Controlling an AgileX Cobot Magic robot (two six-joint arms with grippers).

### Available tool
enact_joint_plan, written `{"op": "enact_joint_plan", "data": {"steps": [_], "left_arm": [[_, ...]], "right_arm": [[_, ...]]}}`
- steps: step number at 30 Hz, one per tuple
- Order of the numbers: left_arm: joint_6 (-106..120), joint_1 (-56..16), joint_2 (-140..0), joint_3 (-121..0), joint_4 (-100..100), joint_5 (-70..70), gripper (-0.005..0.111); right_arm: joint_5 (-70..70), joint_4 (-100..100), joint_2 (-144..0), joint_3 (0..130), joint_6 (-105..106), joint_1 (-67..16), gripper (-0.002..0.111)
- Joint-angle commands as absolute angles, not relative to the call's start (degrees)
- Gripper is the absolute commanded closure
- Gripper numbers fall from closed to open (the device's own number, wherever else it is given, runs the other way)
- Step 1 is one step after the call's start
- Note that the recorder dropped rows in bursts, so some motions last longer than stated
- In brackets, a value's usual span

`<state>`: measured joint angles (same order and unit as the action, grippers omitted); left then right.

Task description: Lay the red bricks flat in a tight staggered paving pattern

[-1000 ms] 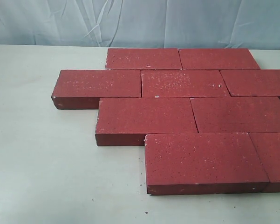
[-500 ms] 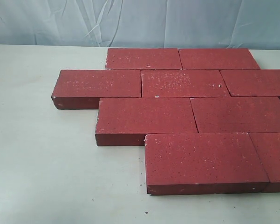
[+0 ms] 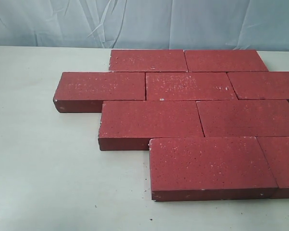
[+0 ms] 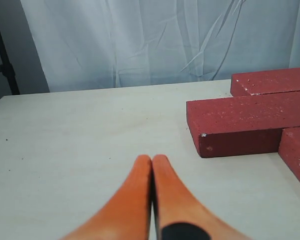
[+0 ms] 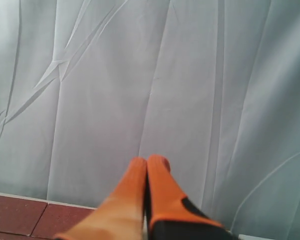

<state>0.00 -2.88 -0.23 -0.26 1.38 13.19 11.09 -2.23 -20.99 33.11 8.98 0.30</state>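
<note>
Bricks lie flat on table in four staggered rows, long axes running across exterior view, joints tight; pattern looks finished. Left gripper pinched closed, empty, low over bare table, projecting row ends ahead and off to one side, apart from it. Right gripper also closed, empty, raised facing curtain, brick edge beneath. For any last nudge, left arm likely nearer.

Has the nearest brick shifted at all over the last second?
No. The nearest brick keeps the same overlap with the brick behind it.
</note>
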Motion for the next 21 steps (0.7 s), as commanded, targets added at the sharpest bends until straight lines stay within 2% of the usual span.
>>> {"op": "enact_joint_plan", "data": {"steps": [1,21], "left_arm": [[0.0,-2.9,0.0,0.0,1.3,13.3,0.107],[0.0,-2.9,0.0,0.0,1.3,13.3,0.107]], "right_arm": [[12.5,1.0,-20.9,32.3,8.9,0.6,0.109],[13.1,2.2,-5.2,7.3,5.7,0.6,0.109]]}}
